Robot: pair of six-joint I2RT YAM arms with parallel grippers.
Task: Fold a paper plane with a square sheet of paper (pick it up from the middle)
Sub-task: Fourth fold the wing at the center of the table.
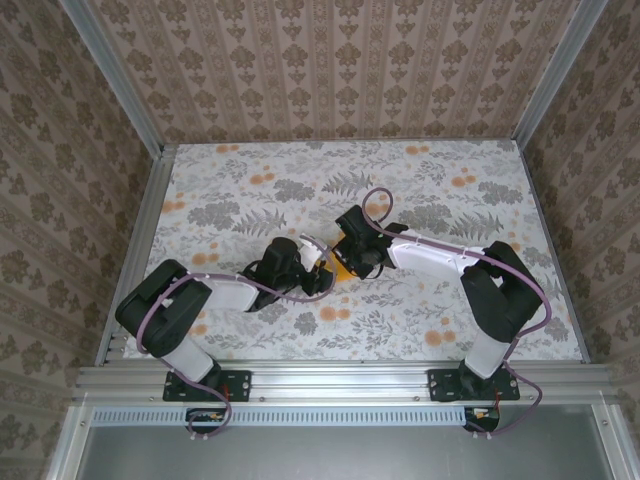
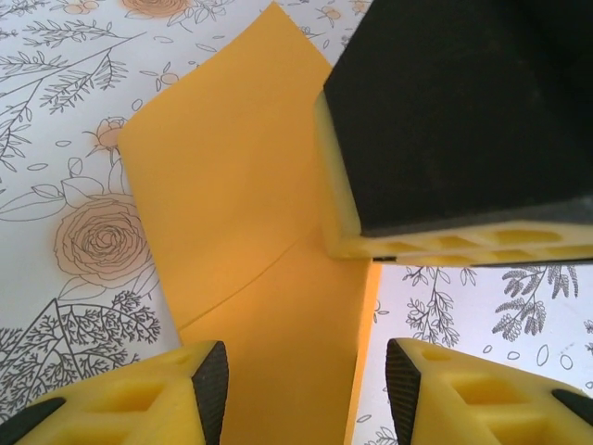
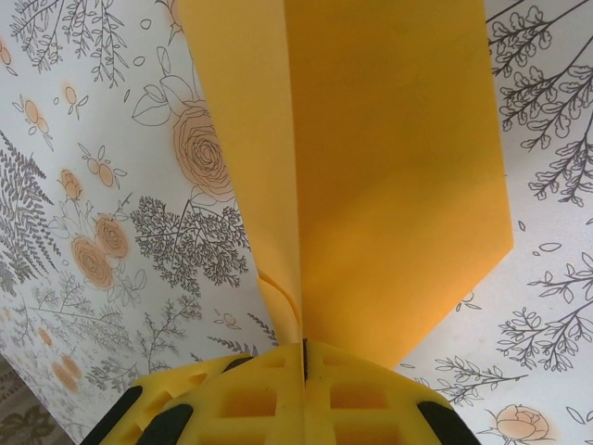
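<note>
Right gripper is pinched tight on the crease of the folded orange-yellow paper sheet, at the middle of the floral table. Left gripper is half-open, its 2 fingers either side of the sheet's end.

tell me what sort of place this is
Probably a staged robot test cell: wallpapered panels in an aluminium frame, a floral-print table, two bolted-down arms handling orange-yellow paper.
</note>
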